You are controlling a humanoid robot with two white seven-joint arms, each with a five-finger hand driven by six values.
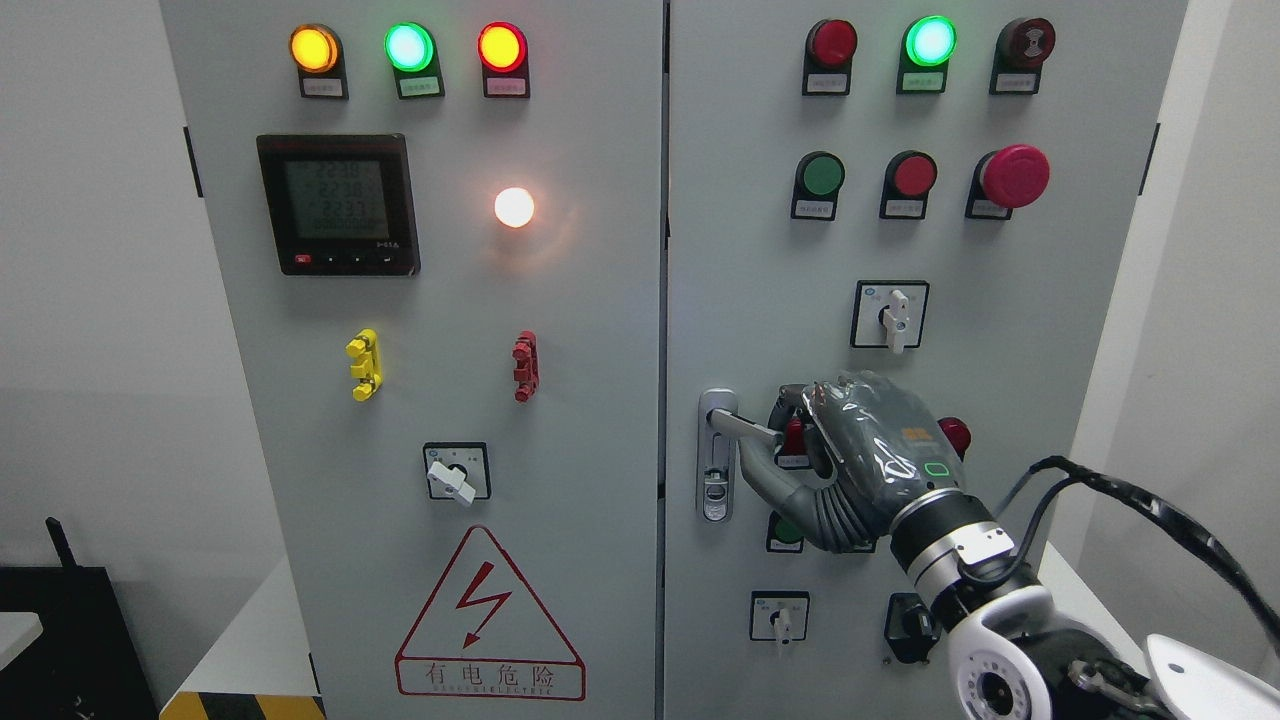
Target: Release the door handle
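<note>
A silver door handle (742, 424) sticks out to the right from its lock plate (716, 480) at the left edge of the cabinet's right door (760, 250). My right hand (776, 440), grey with a glossy back, comes in from the lower right. Its fingers (790, 402) curl over the outer end of the lever and the thumb (765, 475) lies under it, so the hand is shut on the handle. The lever's tip shows in front of the fingers. No left arm shows.
Both cabinet doors are closed. The right door carries indicator lamps, push buttons, a red mushroom button (1015, 176) and rotary switches (891, 315). The left door (450, 400) has a meter (337, 204), lamps and a warning triangle (488, 615). A black cable (1140, 500) loops off my forearm.
</note>
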